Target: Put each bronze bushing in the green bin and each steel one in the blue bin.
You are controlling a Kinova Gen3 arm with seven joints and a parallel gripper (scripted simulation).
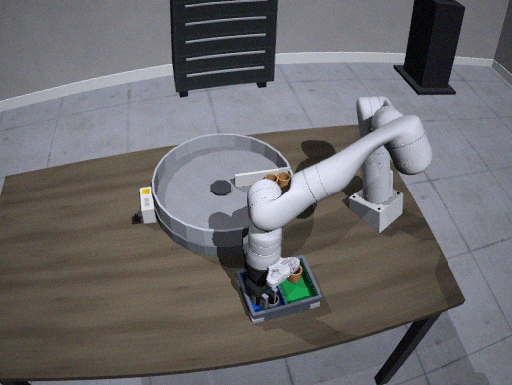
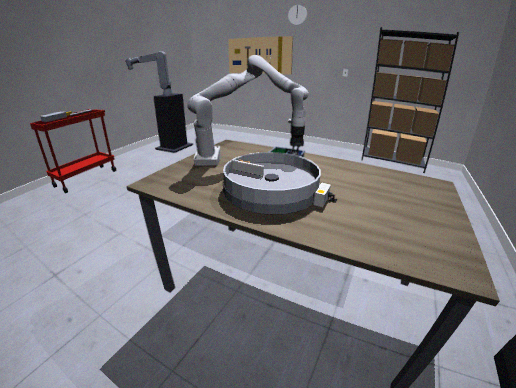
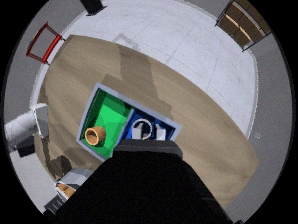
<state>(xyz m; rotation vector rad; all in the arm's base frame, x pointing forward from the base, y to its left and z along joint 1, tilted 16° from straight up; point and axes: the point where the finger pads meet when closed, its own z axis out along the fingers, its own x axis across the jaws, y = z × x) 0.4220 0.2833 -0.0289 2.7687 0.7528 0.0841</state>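
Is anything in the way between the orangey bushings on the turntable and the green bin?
Yes: the turntable's raised grey wall stands between the two bronze bushings and the green bin. They'd probably need lifting over it.
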